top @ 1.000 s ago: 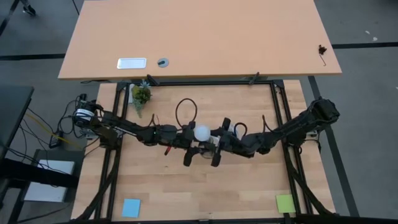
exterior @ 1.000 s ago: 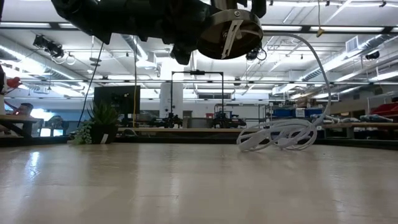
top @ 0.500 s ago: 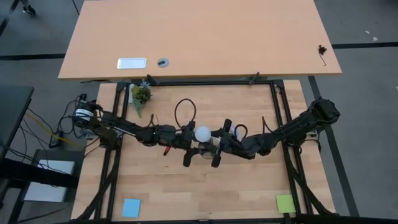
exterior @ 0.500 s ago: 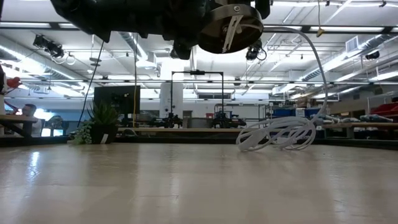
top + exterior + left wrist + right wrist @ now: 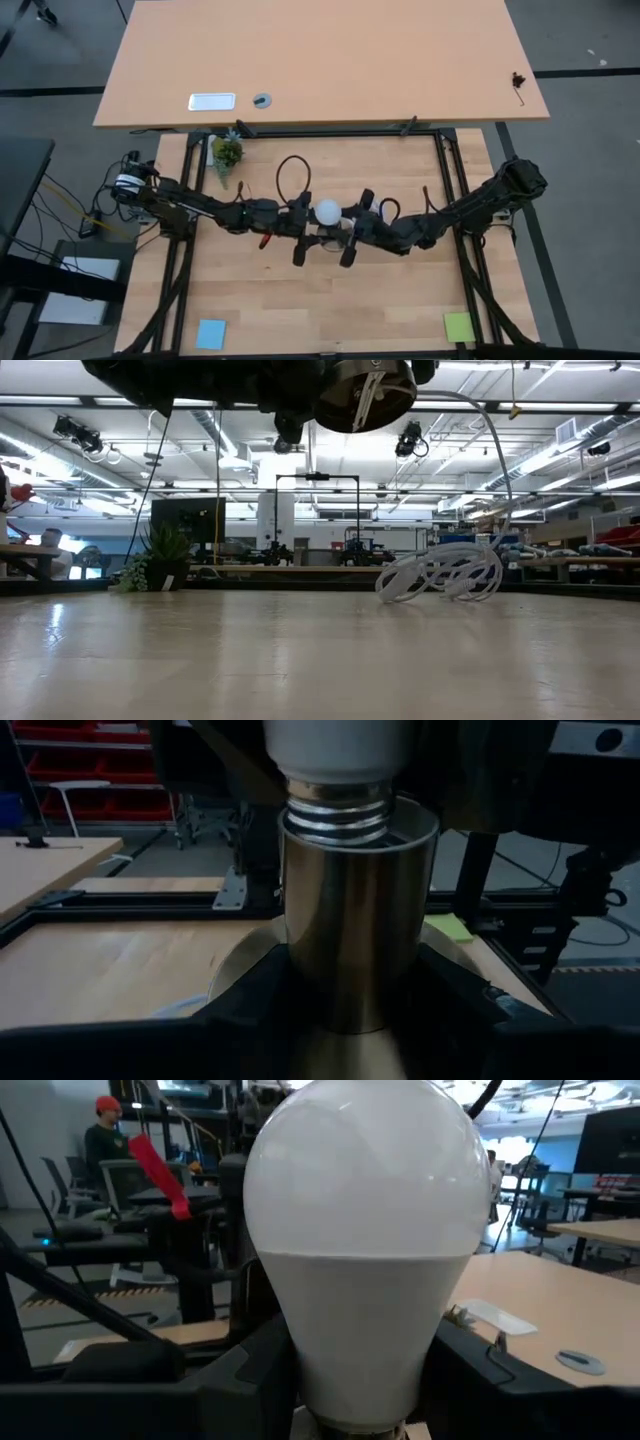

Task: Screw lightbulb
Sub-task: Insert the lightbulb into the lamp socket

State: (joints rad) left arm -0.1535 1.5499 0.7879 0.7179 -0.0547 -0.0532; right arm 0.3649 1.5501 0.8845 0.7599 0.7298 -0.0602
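Bulb meets socket, lifted off the surface!
Left pincer (image 5: 300, 228) clamps the socket (image 5: 357, 910), now hoisted a touch higher; right pincer (image 5: 347, 232) grips the bulb (image 5: 326, 212), threads just entering the rim. Cable (image 5: 440, 575) has shifted, so twisting seems underway.

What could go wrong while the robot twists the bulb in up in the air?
The lightbulb has only part of its thread in the metal socket, so it could go in crooked and jam. Both are held high above the table; if the right hand or the left hand slips, they could fall.
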